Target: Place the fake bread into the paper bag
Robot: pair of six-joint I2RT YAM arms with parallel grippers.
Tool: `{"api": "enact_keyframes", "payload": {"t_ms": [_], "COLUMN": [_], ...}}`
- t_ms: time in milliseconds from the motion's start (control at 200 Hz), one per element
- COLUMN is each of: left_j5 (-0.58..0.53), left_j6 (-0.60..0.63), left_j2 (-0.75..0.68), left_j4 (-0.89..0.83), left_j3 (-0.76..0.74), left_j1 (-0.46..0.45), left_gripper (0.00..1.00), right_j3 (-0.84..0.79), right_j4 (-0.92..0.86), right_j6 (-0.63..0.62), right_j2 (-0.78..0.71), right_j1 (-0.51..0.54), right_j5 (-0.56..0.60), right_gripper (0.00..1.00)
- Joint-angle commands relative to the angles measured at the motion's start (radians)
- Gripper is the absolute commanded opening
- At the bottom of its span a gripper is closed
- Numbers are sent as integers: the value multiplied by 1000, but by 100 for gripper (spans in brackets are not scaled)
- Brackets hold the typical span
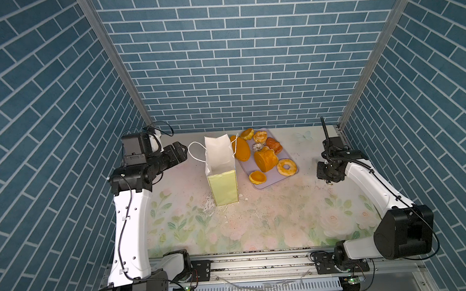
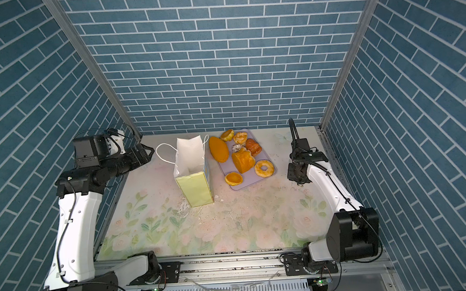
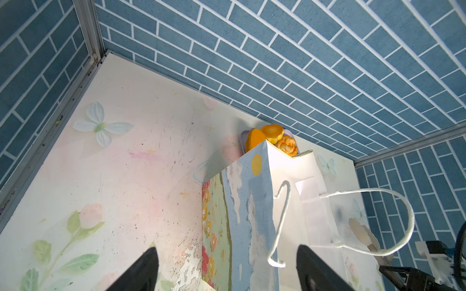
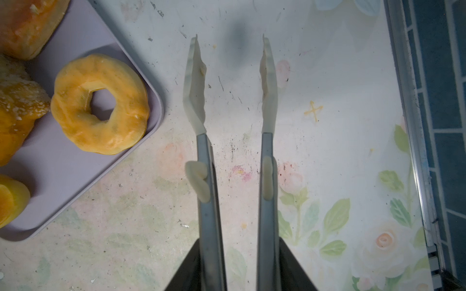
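Left hand (image 1: 183, 152) hangs wide open beside the paper bag (image 1: 223, 185), close to its looping cord handle but clear of it. The bag stands upright on the table (image 1: 271, 218) with its mouth open. My right hand (image 4: 239, 267) is clamped on the metal tongs (image 4: 205, 176), and their white tips stand apart over bare table, just beside the corner of the lavender tray (image 4: 63, 189). I can't tell whether the tips touch the table. The fake bread (image 2: 243, 162) lies on that tray, right of the bag. The ring doughnut (image 1: 287, 167) is nearest the tongs, with the thick cylinder loaf (image 1: 265, 161) next to it. The long oval loaf (image 1: 241, 148) lies closest to the bag, and the croissant (image 1: 274, 145) sits farther back.
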Motion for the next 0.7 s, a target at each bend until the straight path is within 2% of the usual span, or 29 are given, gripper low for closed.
{"api": "enact_keyframes", "payload": {"t_ms": [0, 175, 255, 485, 695], "left_j5": [9, 4, 5, -1, -2], "left_j6": [-1, 2, -3, -1, -2], "left_j2": [-15, -19, -22, -28, -29], "left_j4": [0, -2, 4, 1, 2], "left_j3": [0, -8, -19, -22, -30], "left_j1": [0, 1, 0, 0, 0], "left_gripper": [87, 87, 87, 87, 87], "right_j3": [-25, -64, -78, -202, -230], "right_j4": [33, 96, 113, 289, 303], "right_j6": [-42, -21, 12, 118, 141], "right_j2": [7, 21, 59, 115, 156], "right_j1": [2, 13, 18, 27, 43], "right_j5": [14, 4, 35, 76, 77], "right_gripper": [42, 41, 41, 40, 40]}}
